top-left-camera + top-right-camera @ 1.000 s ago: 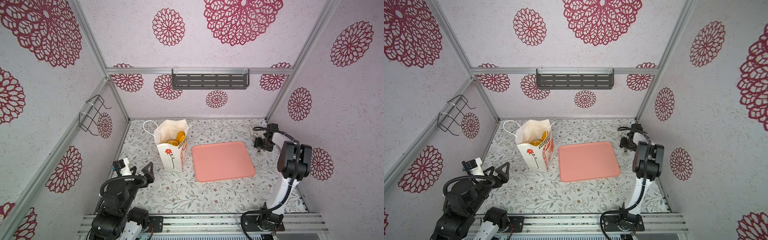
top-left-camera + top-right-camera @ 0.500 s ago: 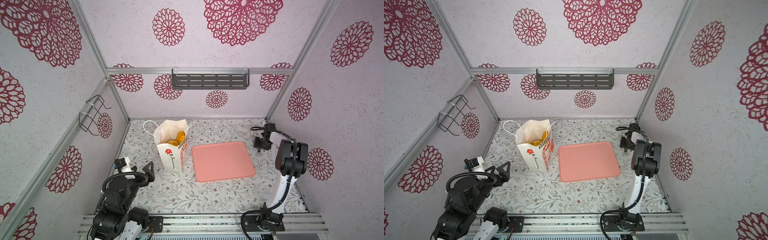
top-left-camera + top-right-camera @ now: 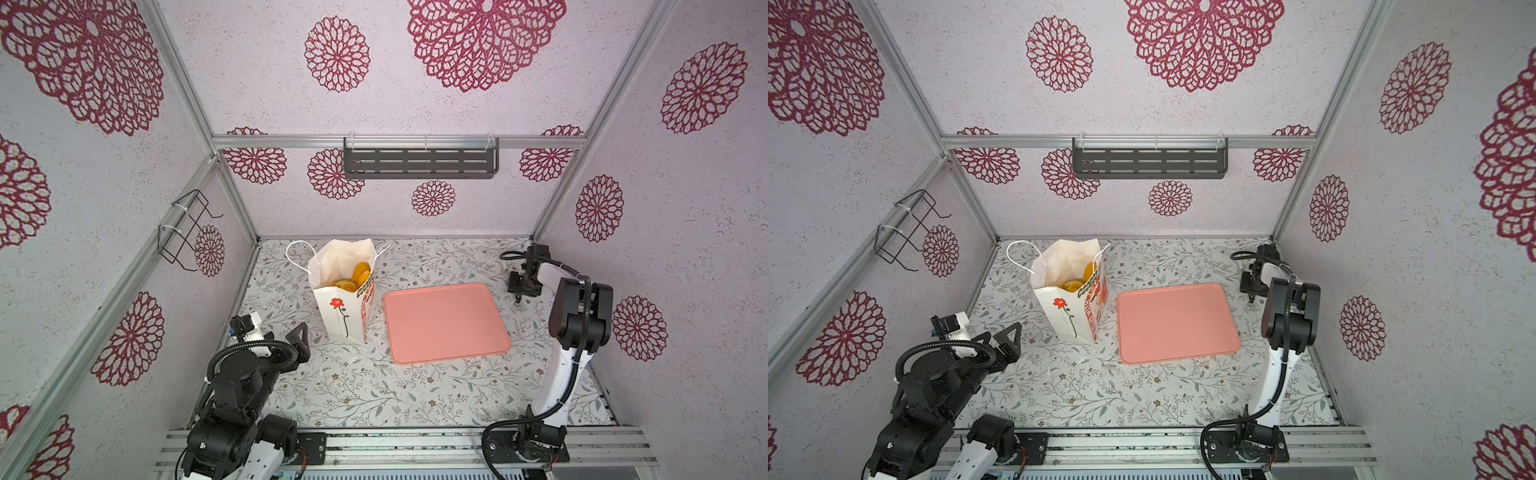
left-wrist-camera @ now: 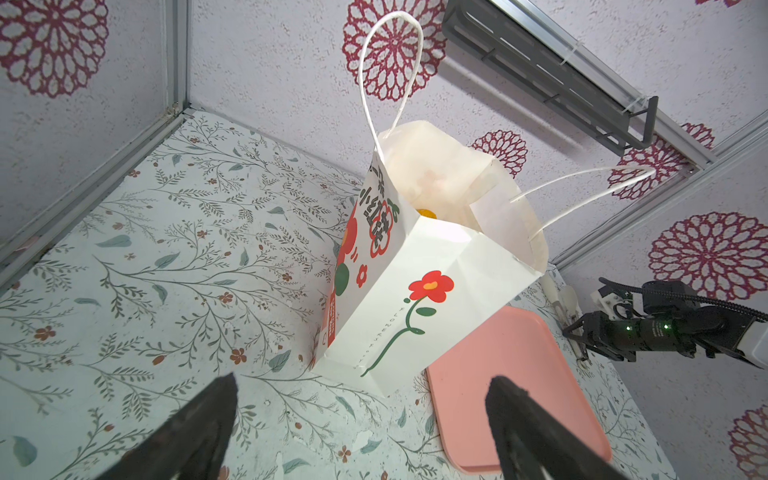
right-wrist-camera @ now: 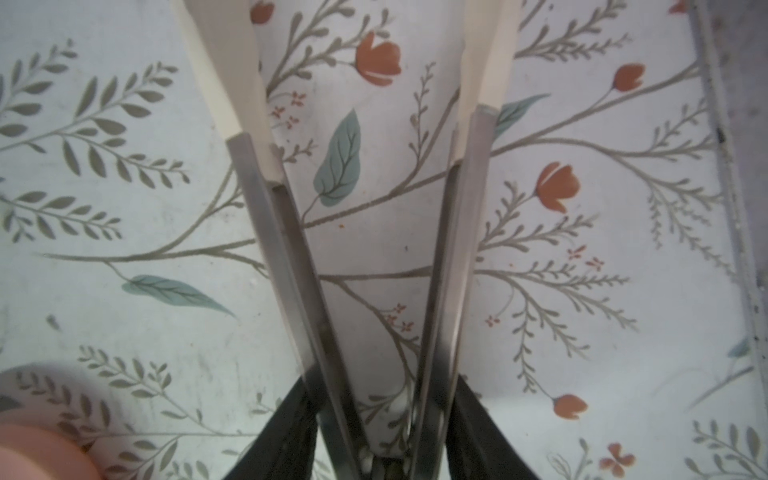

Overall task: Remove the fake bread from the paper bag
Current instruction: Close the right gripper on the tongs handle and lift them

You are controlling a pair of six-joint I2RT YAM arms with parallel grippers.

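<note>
With the fake bread (image 3: 356, 274) piled inside the upright paper bag (image 3: 343, 316), the left end effector (image 4: 361, 380), wide open and empty, should steady the rim while the partly open right end effector (image 3: 519, 293), with tongs between its fingers, reaches straight down

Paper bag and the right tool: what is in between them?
The flat pink tray lies on the table between the paper bag and the right tool. Nothing sits on the tray. Both top views show this.
</note>
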